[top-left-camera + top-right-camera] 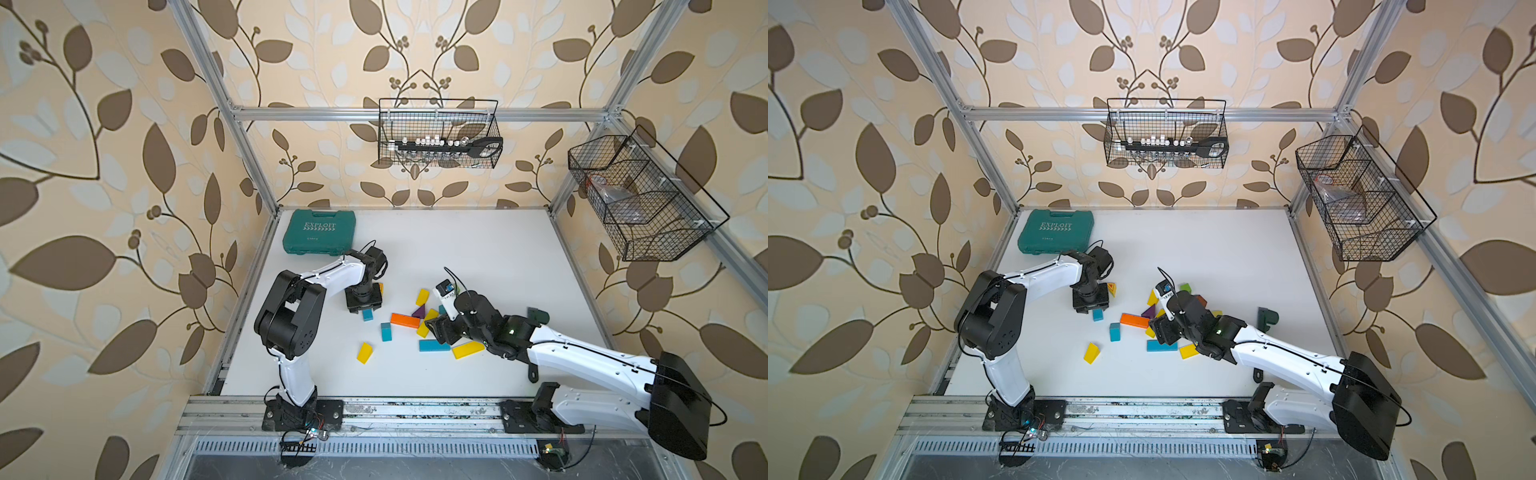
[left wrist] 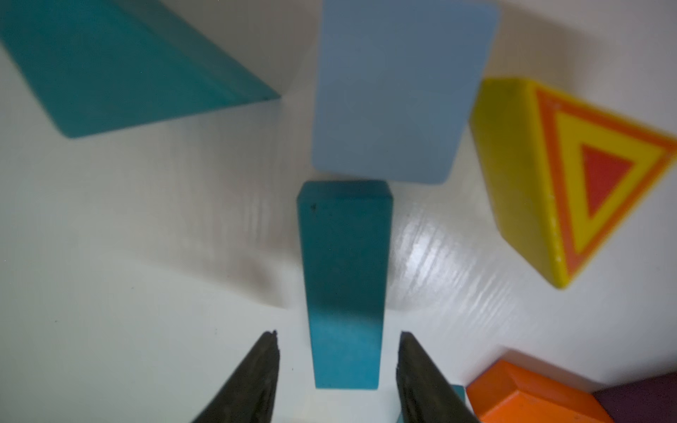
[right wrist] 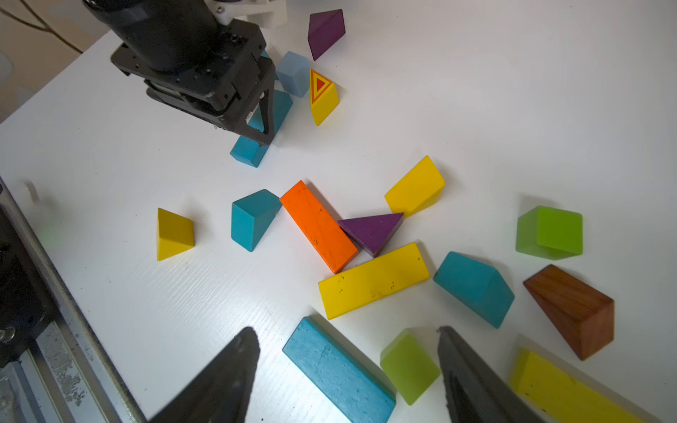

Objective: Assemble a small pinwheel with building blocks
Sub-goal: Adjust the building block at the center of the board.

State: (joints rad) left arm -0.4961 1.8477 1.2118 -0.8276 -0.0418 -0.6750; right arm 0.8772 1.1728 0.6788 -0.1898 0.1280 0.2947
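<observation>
Back wire basket (image 1: 457, 120): socket rail (image 1: 432, 145); side basket (image 1: 665, 232): plastic bag (image 1: 611, 193)

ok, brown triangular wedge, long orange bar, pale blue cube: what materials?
Brown triangular wedge: wood, clear or stained finish; grain shows.
Long orange bar: likely wood under matte opaque paint; dark chips and specks.
Pale blue cube: smooth, frosted look; plastic or painted wood, cannot tell.
</observation>
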